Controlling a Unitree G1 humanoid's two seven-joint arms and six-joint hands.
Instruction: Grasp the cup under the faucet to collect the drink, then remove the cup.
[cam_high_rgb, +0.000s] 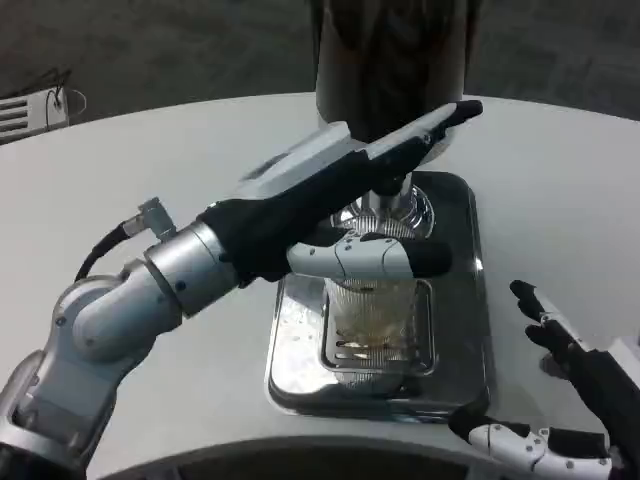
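Note:
A clear ribbed plastic cup (375, 320) stands on the grate of the steel drip tray (460, 300), under the faucet (392, 205) of the dark drink dispenser (390, 60). My left hand (340, 190) reaches in from the left above the cup. Its thumb (375, 258) lies across the front of the cup's rim, and its fingers (440, 125) stretch out straight past the faucet. Whether the thumb touches the cup I cannot tell. My right hand (565, 400) is in the air at the right near the table's front edge, fingers spread and holding nothing.
The dispenser stands at the back of the round white table (180, 150). Its tray has a raised rim. My left forearm (150, 290) crosses the table's left side. A white object (20, 115) sits beyond the table at far left.

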